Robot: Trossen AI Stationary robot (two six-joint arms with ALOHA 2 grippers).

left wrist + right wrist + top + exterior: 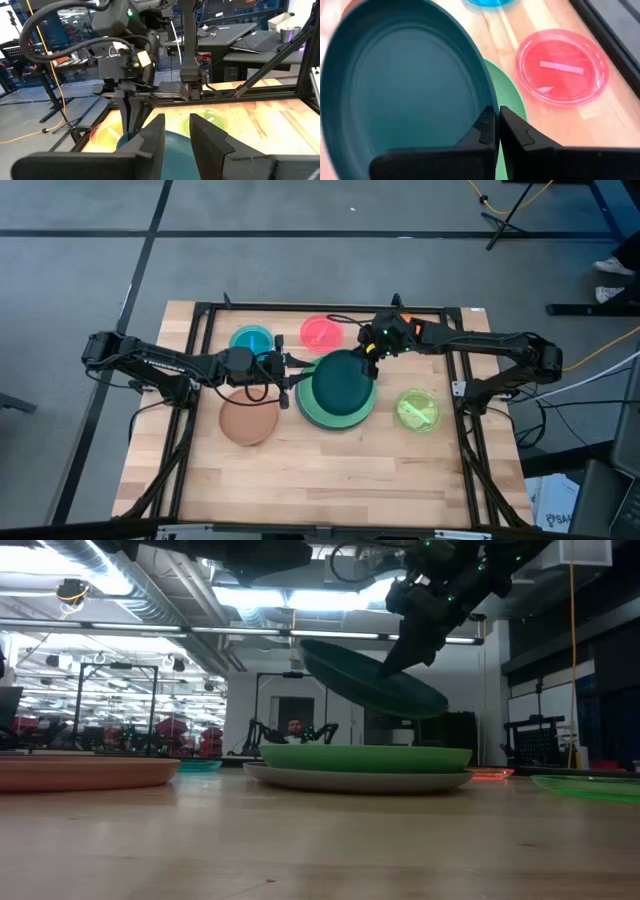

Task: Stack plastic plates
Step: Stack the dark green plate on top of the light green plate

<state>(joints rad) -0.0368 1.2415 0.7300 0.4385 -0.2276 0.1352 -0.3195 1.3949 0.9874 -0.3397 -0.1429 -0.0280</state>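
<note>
My right gripper (368, 360) is shut on the dark teal plate (340, 383) and holds it in the air over the mint green plate (318, 416). The green plate lies in the grey plate (300, 780) at mid-table. In the low view the teal plate (375, 685) hangs tilted above this stack. My left gripper (293, 365) is open at the teal plate's left rim. In the left wrist view its fingers (155, 137) stand just above the plate (176, 147), and I cannot tell whether they touch it. The brown plate (247, 421) lies flat to the left. My right gripper (496, 127) pinches the teal plate's rim (486, 102) on its far-right side, one finger on the inner face and one on the outer. The fingers slant down from the table's far right. The plate is lifted clear and tilted above the green plate (510, 95).
Small translucent plates lie flat around the stack: blue (251, 340) and pink (322, 332) toward the far edge, lime (418, 410) on the right. A yellowish plate (102, 136) shows beyond the teal one. A black frame rail (330, 308) borders the table. Bare wood lies toward the near edge.
</note>
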